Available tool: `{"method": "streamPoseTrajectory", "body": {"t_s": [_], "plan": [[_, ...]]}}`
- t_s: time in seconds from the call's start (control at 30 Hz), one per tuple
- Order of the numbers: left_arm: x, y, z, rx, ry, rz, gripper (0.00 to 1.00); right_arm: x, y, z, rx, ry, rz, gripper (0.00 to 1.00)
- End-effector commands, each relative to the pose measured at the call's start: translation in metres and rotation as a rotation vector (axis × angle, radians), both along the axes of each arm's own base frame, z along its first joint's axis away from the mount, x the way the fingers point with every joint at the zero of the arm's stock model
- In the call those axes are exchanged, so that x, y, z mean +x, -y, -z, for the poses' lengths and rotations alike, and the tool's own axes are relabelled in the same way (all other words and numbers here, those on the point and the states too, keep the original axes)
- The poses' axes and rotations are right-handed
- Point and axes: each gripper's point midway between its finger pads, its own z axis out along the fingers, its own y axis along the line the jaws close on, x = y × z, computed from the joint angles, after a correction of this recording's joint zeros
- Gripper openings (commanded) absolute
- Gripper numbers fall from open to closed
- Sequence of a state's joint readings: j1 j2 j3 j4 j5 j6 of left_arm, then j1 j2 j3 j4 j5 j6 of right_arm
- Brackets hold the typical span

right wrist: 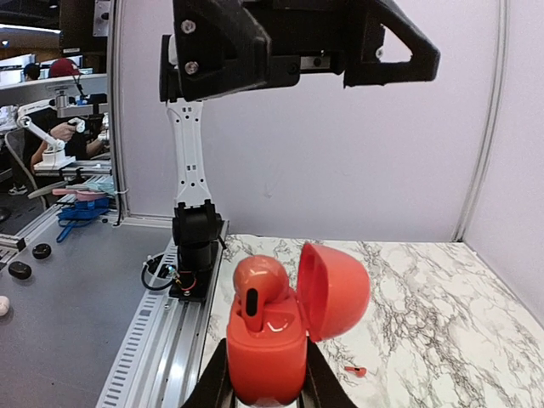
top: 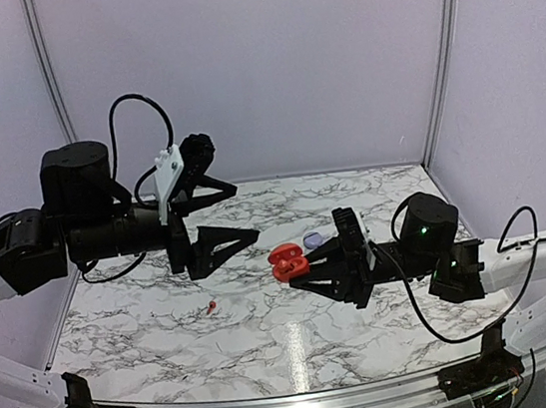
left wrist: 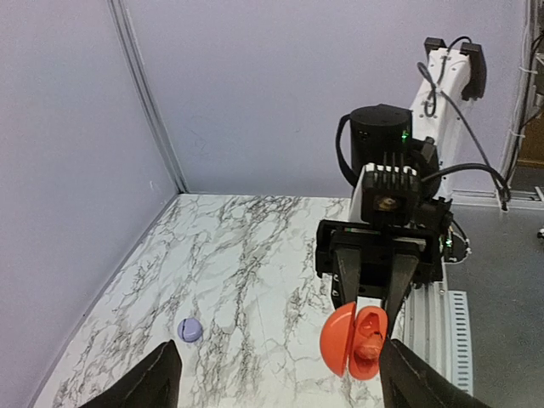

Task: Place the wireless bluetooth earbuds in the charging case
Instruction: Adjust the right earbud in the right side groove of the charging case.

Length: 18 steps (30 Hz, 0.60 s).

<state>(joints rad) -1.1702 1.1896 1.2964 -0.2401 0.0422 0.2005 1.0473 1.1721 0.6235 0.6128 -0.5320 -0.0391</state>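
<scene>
My right gripper (right wrist: 265, 374) is shut on the red charging case (right wrist: 265, 344) and holds it above the table (top: 270, 335) with its lid (right wrist: 333, 289) swung open. One red earbud (right wrist: 255, 289) stands in the case's left slot, its round head above the rim. A second earbud (top: 211, 307) lies on the marble, seen beyond the case as the earbud (right wrist: 357, 371) in the right wrist view. My left gripper (top: 246, 213) hangs open just left of the case (top: 286, 261), nothing between its fingers (left wrist: 153, 382). In the left wrist view the case (left wrist: 355, 340) sits by the right finger.
A small round lilac object (top: 312, 239) lies on the table behind the case, also visible as the lilac object (left wrist: 189, 330) in the left wrist view. Pale walls enclose the table at back and sides. A metal rail (top: 279, 404) runs along the near edge.
</scene>
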Motion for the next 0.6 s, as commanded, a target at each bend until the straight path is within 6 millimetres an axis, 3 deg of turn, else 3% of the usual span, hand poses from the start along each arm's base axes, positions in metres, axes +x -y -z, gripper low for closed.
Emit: {"method": "streamPoseTrajectory", "body": {"t_s": [0.0,0.23,0.57], "plan": [[-0.032,-0.009,0.01,0.026,0.025,0.177,0.86,-0.019,0.003,-0.018,0.037,0.038,-0.111,0.0],[-0.054,0.003,0.028,0.083,-0.04,0.328,0.89,-0.031,0.001,-0.022,0.028,0.037,-0.195,0.0],[-0.052,0.012,0.044,0.131,-0.028,0.342,0.86,-0.035,-0.004,-0.024,0.017,0.028,-0.241,0.0]]}}
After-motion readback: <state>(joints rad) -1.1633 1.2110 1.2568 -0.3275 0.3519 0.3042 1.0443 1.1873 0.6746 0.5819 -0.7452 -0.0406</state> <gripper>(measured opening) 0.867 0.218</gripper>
